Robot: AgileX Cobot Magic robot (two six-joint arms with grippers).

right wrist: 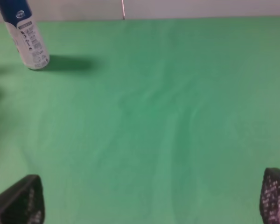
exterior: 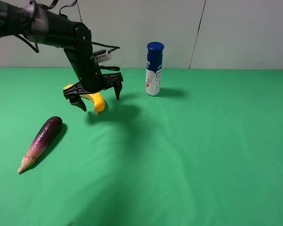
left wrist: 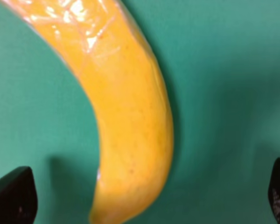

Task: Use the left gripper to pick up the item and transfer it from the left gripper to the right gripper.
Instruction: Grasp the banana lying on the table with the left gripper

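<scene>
The banana is found lying on the green worktop in the upper left of the high view. Its middle is covered there by the left end effector, so only a yellow end on each side is seen. The left end effector is held spread wide, pointing down over the banana. In the left wrist view, one dark fingertip is seen on each side of the fruit, with green cloth showing between each tip and the yellow skin. No contact is seen.

An eggplant is laid flat toward the lower left of the high view, well apart from the banana. A white bottle with a blue cap is stood upright near the back edge, to the right of the banana and clear of the arm.

The right end effector is shown only in its own wrist view. It is spread wide over wrinkled cloth, with nothing held between its tips, and the bottle is seen well away from it.
</scene>
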